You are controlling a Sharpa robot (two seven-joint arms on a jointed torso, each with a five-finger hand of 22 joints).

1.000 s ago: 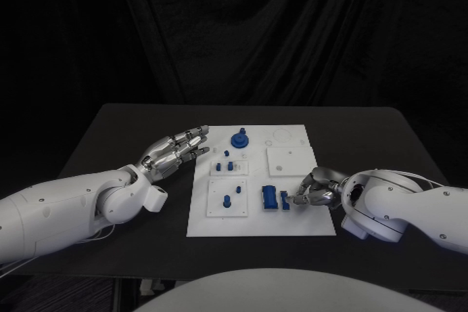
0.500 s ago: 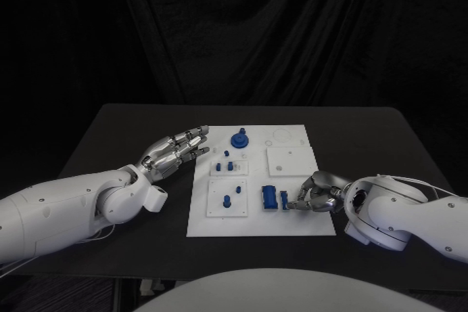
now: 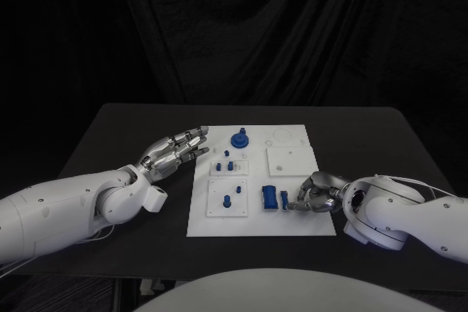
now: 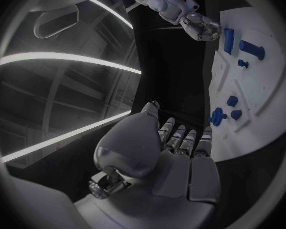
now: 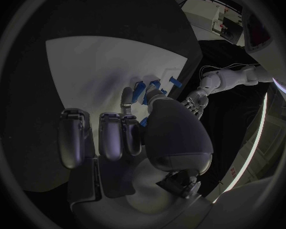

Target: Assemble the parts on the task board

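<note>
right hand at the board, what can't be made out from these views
- Head view: whether the right hand grips the small blue part or only touches it; its fingers cover the contact.
- Right wrist view: the hand's own palm covers most of the blue parts.
- Left wrist view: the right hand is too small to read its hold.

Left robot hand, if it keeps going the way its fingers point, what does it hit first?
Probably the left edge of the white task board, then the small blue pegs; its height above the board is unclear.

Black-curtained lab, black table [image 3: 127, 132]
</note>
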